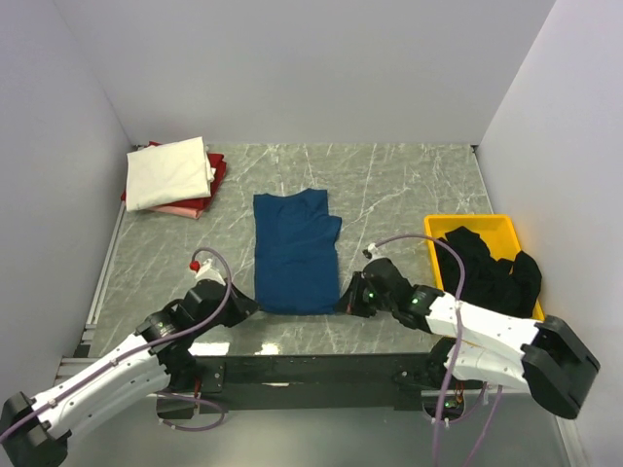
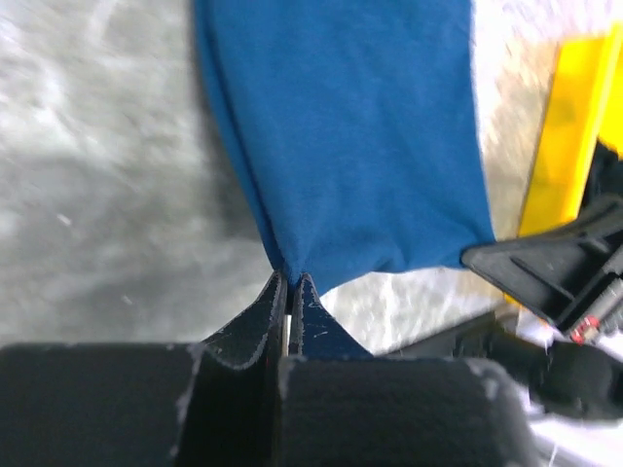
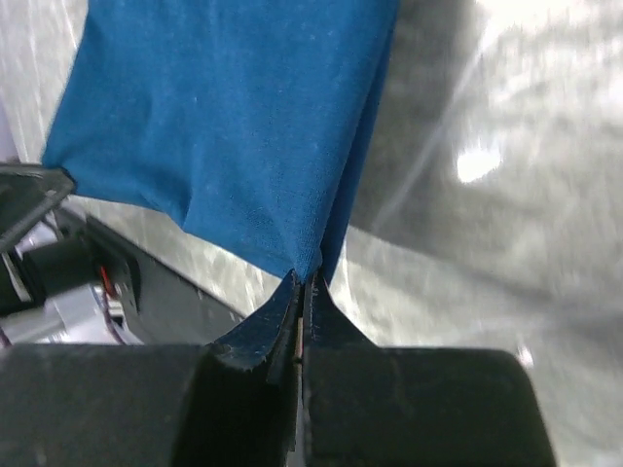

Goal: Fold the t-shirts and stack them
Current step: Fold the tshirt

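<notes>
A dark blue t-shirt (image 1: 295, 251) lies folded lengthwise in the middle of the table, no print showing. My left gripper (image 1: 247, 306) is shut on its near left corner (image 2: 288, 265). My right gripper (image 1: 347, 304) is shut on its near right corner (image 3: 310, 268). In both wrist views the blue cloth (image 2: 341, 126) (image 3: 234, 117) stretches away from the pinched fingertips. A cream t-shirt (image 1: 168, 172) lies folded on top of a red one (image 1: 206, 191) at the back left. Black t-shirts (image 1: 492, 272) are heaped in the tray.
A yellow plastic tray (image 1: 484, 230) stands at the right, partly seen in the left wrist view (image 2: 560, 146). The table's near edge (image 1: 311, 358) is a dark bar just in front of both grippers. Grey walls close in the left, back and right sides.
</notes>
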Robot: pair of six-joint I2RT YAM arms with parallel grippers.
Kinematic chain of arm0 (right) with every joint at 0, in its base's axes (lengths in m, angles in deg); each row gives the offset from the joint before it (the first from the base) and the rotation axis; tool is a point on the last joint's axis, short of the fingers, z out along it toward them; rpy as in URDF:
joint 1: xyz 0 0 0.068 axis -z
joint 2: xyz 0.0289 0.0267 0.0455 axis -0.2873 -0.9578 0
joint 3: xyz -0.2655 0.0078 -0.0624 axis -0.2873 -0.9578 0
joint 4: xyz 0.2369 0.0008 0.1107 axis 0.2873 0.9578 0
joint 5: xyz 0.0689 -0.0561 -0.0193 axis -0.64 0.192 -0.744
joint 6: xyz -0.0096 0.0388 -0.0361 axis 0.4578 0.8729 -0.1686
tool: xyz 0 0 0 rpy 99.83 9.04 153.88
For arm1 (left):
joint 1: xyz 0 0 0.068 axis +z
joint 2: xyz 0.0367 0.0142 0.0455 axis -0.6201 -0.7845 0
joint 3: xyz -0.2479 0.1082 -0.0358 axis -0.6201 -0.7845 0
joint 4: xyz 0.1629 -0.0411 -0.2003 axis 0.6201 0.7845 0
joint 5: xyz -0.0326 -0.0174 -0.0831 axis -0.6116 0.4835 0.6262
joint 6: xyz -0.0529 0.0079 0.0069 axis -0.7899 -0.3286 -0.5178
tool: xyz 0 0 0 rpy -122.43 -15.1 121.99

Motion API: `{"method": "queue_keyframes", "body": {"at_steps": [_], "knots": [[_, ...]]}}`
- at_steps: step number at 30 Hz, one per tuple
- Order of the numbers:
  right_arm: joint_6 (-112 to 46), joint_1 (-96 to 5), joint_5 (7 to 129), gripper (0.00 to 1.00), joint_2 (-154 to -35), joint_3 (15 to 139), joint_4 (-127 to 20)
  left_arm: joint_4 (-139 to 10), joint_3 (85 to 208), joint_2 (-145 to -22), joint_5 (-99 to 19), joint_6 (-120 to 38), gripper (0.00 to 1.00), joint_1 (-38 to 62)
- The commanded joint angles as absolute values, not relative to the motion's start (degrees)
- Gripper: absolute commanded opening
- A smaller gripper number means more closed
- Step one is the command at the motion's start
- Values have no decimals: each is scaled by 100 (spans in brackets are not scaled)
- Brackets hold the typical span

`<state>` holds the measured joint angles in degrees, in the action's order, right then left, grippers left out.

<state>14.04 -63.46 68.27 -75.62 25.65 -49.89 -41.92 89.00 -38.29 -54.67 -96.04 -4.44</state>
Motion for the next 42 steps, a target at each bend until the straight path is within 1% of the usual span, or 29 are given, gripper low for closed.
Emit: {"method": "queue_keyframes", "body": {"at_steps": [1,4,6,10,12,17,20,21,22,27,33,34,36,37,39,40,42], "knots": [[1263,-6495,6888,0,-7063,2434,-4287,-3590,9284,-3583,-5488,-9603,1,-816],[1219,-6521,7046,0,-6527,2486,-3953,-3343,9565,-3372,-5717,-9682,1,-1054],[1123,-6521,7230,0,-6464,2600,-3794,-3272,9706,-3389,-5936,-9638,1,-1081],[859,-6495,7529,0,-6840,3372,-3276,-3413,10171,-3836,-6358,-9428,1,-1080],[666,-6416,7688,0,-7043,3619,-3257,-3579,10330,-4266,-6708,-9296,0,-1072],[156,-5766,7408,0,-8001,4673,-3143,-4124,10893,-5206,-6869,-8883,0,-905],[-125,-5318,7197,0,-8528,5359,-3046,-4519,11200,-5672,-6466,-8559,0,-388],[-248,-5126,7170,0,-8669,5535,-3002,-4642,11279,-5779,-6282,-8487,0,-12],[-310,-5002,7117,0,-8949,5893,-2924,-4826,11419,-5910,-6028,-8339,0,148],[-556,-4483,6644,0,-9908,7011,-2730,-5030,12175,-6964,-5551,-8021,0,930],[-714,-4069,6309,0,-11472,8839,-2177,-5179,13265,-8397,-4980,-7810,0,1626],[-724,-4017,6204,0,-11857,9302,-2115,-5188,13527,-8564,-4918,-7801,0,1705],[-732,-3841,6080,0,-12254,9762,-2009,-5206,13801,-9109,-4778,-7775,0,1942],[-741,-3780,6001,0,-12639,10217,-1913,-5197,14064,-9276,-4725,-7757,0,2021],[-767,-3621,5772,0,-13063,10746,-1807,-5215,14311,-9812,-4584,-7740,0,2240],[-768,-3586,5728,0,-13509,11323,-1615,-5232,14556,-9979,-4479,-7740,1,2320],[-794,-3472,5527,0,-13959,11906,-1473,-5241,14803,-10515,-4338,-7678,0,2513]]}}
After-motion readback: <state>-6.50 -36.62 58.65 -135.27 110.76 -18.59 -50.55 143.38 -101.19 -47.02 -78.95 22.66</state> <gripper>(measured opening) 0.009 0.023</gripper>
